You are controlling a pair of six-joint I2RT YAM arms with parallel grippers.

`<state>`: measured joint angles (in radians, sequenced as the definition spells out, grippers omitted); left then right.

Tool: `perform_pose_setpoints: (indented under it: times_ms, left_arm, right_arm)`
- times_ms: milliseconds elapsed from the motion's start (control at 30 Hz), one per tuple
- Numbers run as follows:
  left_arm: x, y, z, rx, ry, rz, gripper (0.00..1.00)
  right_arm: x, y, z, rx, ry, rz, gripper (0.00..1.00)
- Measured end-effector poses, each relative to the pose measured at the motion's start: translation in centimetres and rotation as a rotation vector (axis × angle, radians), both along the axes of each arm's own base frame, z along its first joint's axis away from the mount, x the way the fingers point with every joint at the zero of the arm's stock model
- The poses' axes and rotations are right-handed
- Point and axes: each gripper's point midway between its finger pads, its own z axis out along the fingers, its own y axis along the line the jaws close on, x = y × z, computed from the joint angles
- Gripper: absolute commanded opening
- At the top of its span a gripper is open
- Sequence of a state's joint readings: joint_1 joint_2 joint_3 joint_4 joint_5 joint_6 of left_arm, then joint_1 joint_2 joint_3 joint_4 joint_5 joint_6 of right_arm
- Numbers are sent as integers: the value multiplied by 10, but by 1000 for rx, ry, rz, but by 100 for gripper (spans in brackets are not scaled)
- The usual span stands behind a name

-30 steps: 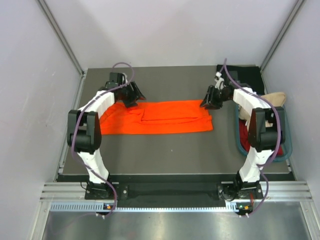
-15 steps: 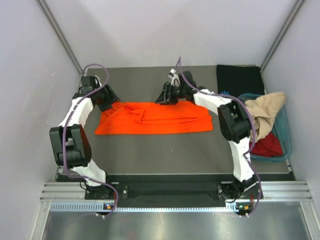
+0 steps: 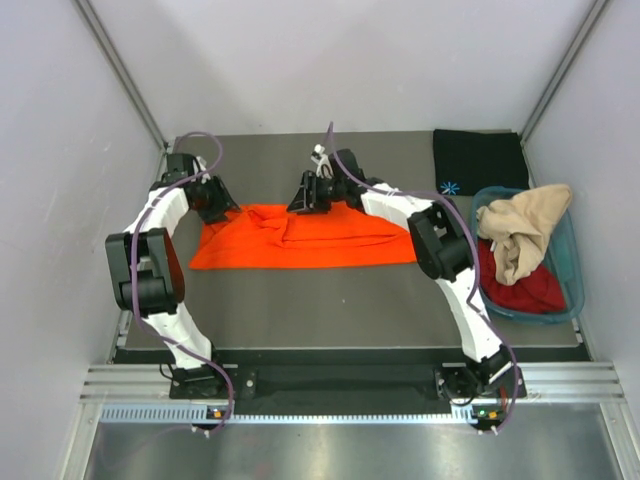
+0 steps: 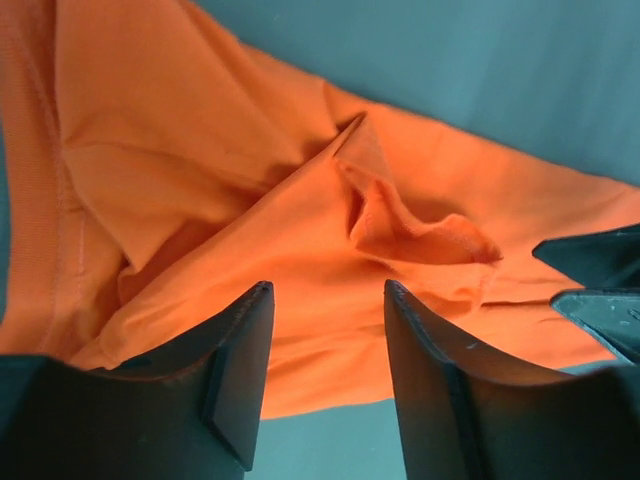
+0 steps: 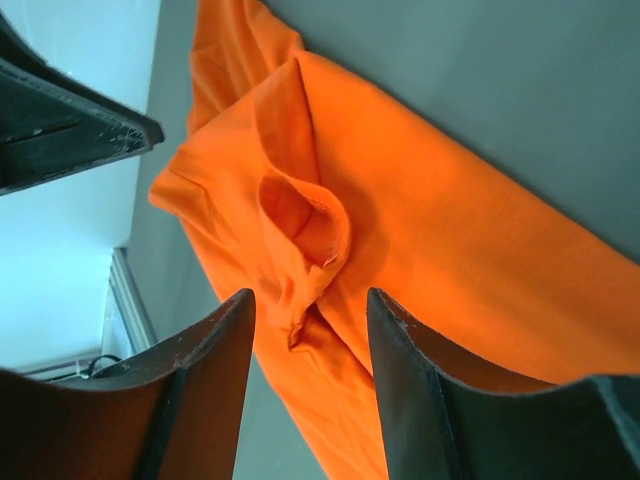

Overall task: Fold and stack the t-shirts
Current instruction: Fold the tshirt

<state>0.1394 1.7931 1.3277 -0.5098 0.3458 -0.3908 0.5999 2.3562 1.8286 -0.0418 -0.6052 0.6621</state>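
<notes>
**Entry: desk contents, t-shirt folding station**

1. Orange t-shirt (image 3: pixel 340 238). We are finding it lying on the grey desk (image 3: pixel 330 300), folded into a long band running left to right across the far half. Its left end is bunching into loose folds, and a small raised pucker is showing along its far edge.

2. Left fingers (image 4: pixel 235 385). We are seeing them standing apart over the rumpled left end of the orange t-shirt, with nothing clamped between them. Whether the tips are touching the cloth we cannot tell. The left arm (image 3: pixel 160 215) is bowing out toward the desk's left edge.

3. Right fingers (image 5: pixel 215 385). These too are standing apart and clamping nothing. They are hanging over the far edge of the orange t-shirt near its middle, with the pucker showing in the gap. The right arm (image 3: pixel 400 205) is reaching across from the right side.

4. Black t-shirt (image 3: pixel 478 158). It is lying folded at the desk's far right corner, with a light-blue star mark (image 3: pixel 450 187) showing at its near left corner.

5. Teal tub (image 3: pixel 545 316). It is sitting at the desk's right edge, just nearer than the black t-shirt. We are counting two garments in it: a beige t-shirt (image 3: pixel 520 225) heaping over the far rim, and a dark red t-shirt (image 3: pixel 530 290) lying beneath it.
</notes>
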Motion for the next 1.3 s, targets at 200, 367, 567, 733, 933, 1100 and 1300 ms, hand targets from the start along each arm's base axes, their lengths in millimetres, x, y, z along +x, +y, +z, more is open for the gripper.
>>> perform_pose_setpoints:
  times_ms: [200,367,567,733,933,1100,1300]
  left_arm:
    - [-13,4,-13,-1,76,57,42]
    - [-29,8,-31,14,146,103,37]
    - [-37,19,-38,57,189,153,35]
    - [-40,28,-41,73,204,181,35]
    - [-46,34,-47,88,227,197,35]
    - [-50,37,-60,99,265,198,35]
    - [-57,39,-71,112,298,190,34]
  right_arm:
    - [-6,7,-14,-29,20,13,47]
    - [-9,16,-25,-35,28,26,45]
    - [-12,20,-40,-46,50,34,40]
    - [-10,24,-42,-37,52,32,28]
    - [-8,24,-44,-44,62,12,12]
    - [-4,8,-59,-91,76,-35,14]
    - [5,-12,-54,-158,43,-83,24]
